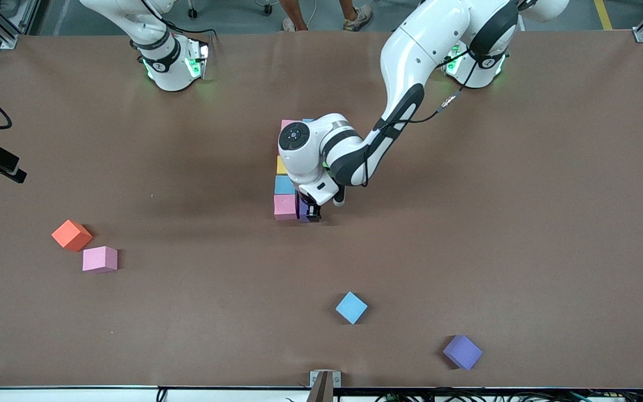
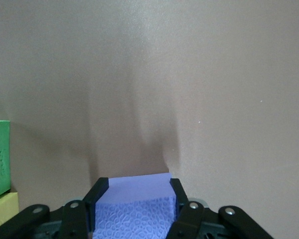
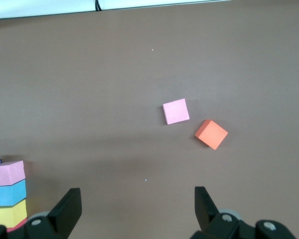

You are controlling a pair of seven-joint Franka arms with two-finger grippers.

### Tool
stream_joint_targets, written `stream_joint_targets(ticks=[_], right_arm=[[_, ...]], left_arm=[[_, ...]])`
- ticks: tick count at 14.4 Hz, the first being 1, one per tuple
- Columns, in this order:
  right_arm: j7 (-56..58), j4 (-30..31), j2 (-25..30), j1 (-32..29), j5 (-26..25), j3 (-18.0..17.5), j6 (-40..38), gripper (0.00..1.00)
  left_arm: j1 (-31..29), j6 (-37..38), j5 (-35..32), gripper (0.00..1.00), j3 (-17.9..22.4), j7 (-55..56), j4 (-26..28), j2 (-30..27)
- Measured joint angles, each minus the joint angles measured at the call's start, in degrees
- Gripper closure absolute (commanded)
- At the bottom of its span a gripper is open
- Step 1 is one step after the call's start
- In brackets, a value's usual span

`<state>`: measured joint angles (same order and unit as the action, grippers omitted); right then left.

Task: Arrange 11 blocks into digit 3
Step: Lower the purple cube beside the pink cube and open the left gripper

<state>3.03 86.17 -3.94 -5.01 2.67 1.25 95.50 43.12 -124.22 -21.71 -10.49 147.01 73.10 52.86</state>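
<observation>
Brown table [image 1: 522, 223]; someone's feet [image 1: 327, 19] at its robot-base edge. Left gripper [image 1: 311, 212] clamps purple cube [image 2: 134, 209] beside pink cube [image 1: 285, 206]. The front and right wrist views show the waiting right gripper [image 3: 137, 204], spread wide.

The middle of the table [image 1: 522, 223] is taken up by the block column [image 1: 284, 192], over which the left arm's wrist is hung, with the left gripper [image 1: 311, 212] closed on a purple block [image 2: 134, 209] at the column's end nearer the front camera. Open brown surface is left toward both ends of the table, broken only by scattered cubes: an orange cube [image 1: 71, 235] and a loose pink block [image 1: 100, 259] just beside it toward the right arm's end, and a light blue block [image 1: 351, 307] and a loose purple block [image 1: 462, 352] near the front edge. Wide bare passage is left between these and the column, and the right gripper [image 3: 137, 206] is held spread above bare table, apart from everything.
</observation>
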Motion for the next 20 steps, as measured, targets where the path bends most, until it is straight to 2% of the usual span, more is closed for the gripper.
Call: stream_joint_targets(ticks=[7, 9, 10, 13, 17, 20], right_arm=[[0.0, -0.04, 0.0, -0.01, -0.05, 0.0, 0.0, 0.0], [0.0, -0.04, 0.0, -0.01, -0.06, 0.0, 0.0, 0.0], [0.0, -0.04, 0.0, -0.01, -0.06, 0.0, 0.0, 0.0], [0.0, -0.04, 0.0, -0.01, -0.06, 0.0, 0.0, 0.0], [0.0, -0.04, 0.0, -0.01, -0.07, 0.0, 0.0, 0.0], [0.0, -0.03, 0.0, -0.01, -0.07, -0.01, 0.0, 0.0]], left_arm=[[1.17, -0.21, 0.0, 0.76, 0.17, 0.0, -0.02, 0.04], [1.21, -0.21, 0.0, 0.53, 0.22, 0.0, -0.02, 0.05], [1.21, -0.21, 0.0, 0.25, 0.23, -0.01, -0.02, 0.06], [1.21, -0.24, 0.0, 0.0, 0.27, -0.21, -0.02, 0.27], [1.19, -0.05, 0.0, 0.0, 0.26, -0.23, -1.06, 0.01], [0.83, 2.77, 0.0, 0.0, 0.29, -3.49, -2.38, -3.17]])
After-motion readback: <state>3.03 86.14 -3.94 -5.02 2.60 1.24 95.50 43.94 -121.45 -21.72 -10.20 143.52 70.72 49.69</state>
